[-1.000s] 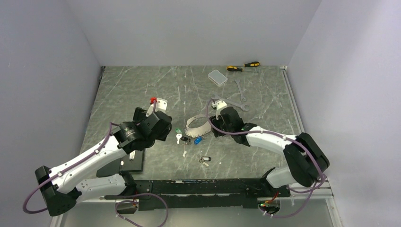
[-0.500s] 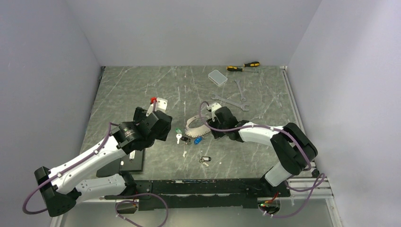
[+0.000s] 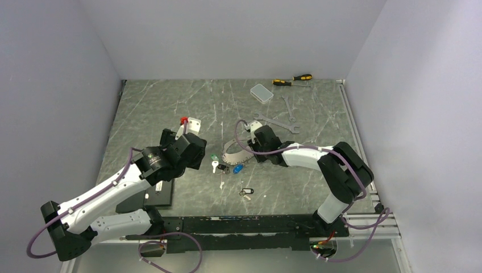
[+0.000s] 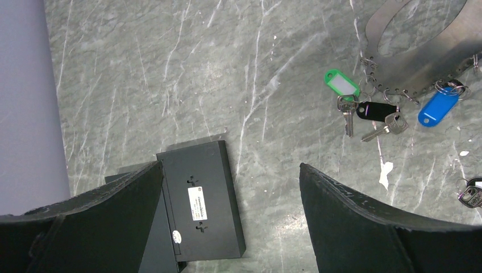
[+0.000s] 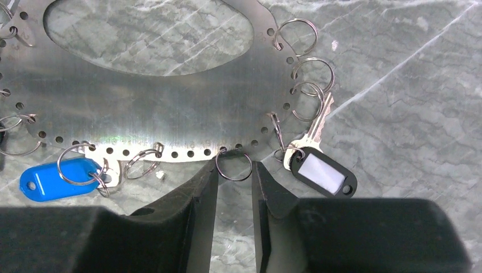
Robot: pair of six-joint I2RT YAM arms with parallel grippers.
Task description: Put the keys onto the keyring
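Observation:
The keyring is a flat, perforated steel plate (image 5: 142,108) with an oval hole, lying mid-table (image 3: 233,149). Small split rings hang along its edge. Keys with green (image 4: 341,84), black (image 4: 376,110) and blue (image 4: 437,108) tags hang from its left rim, and a black-tagged key (image 5: 322,173) from its right rim. A tagged key (image 3: 245,192) lies loose nearer the arms. My right gripper (image 5: 234,168) is at the plate's edge, its fingertips touching both sides of one small empty split ring (image 5: 234,180). My left gripper (image 4: 230,166) hovers wide open, holding nothing, left of the keys.
A black box (image 4: 202,199) lies under my left gripper. At the back are a clear plastic box (image 3: 261,92), two yellow-black screwdrivers (image 3: 293,80) and two wrenches (image 3: 278,122). A white-and-red piece (image 3: 190,122) sits behind my left wrist.
My right gripper has slid left along the plate's edge and narrowed its jaws onto the small split ring. The left arm has not moved.

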